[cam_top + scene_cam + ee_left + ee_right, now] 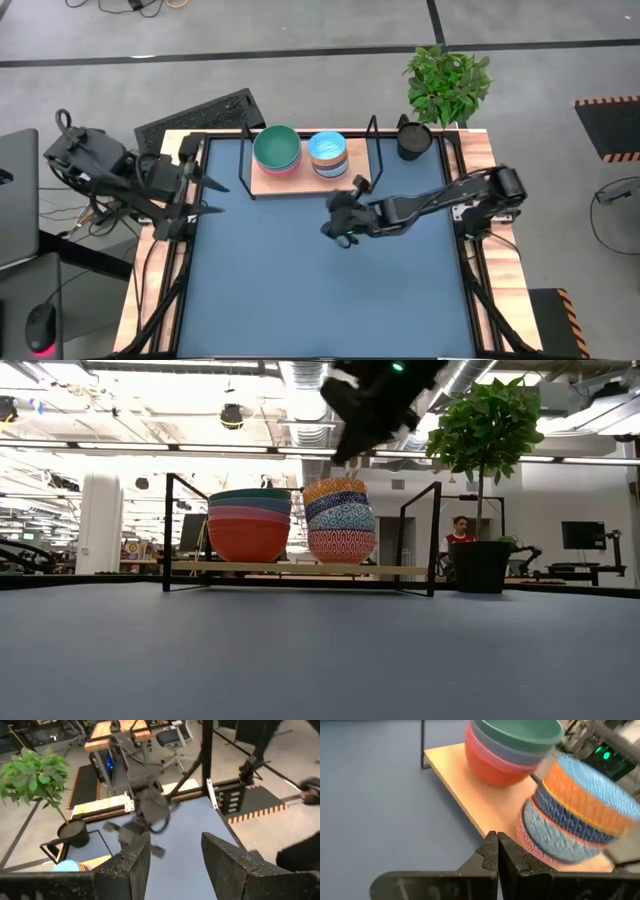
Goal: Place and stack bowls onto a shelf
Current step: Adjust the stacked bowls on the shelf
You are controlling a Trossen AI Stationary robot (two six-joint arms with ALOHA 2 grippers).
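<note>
The shelf (300,182), a light wooden board in a black wire frame, stands at the table's far middle. Two stacks of bowls rest on it. The left stack (277,150) is plain, teal on top and red at the bottom (249,525). The right stack (328,154) is patterned in orange, blue and pink (570,815). My right gripper (348,200) hangs shut and empty in the air just near of the patterned stack, its fingertips (497,851) toward the board's near edge. My left gripper (218,198) stands open and empty at the table's far left corner (175,860).
A plant in a black pot stands right of the shelf at the far right corner. A black floor mat lies beyond the far left edge. A person (460,536) shows far behind the table. Bare blue tabletop (320,290) spreads near of the shelf.
</note>
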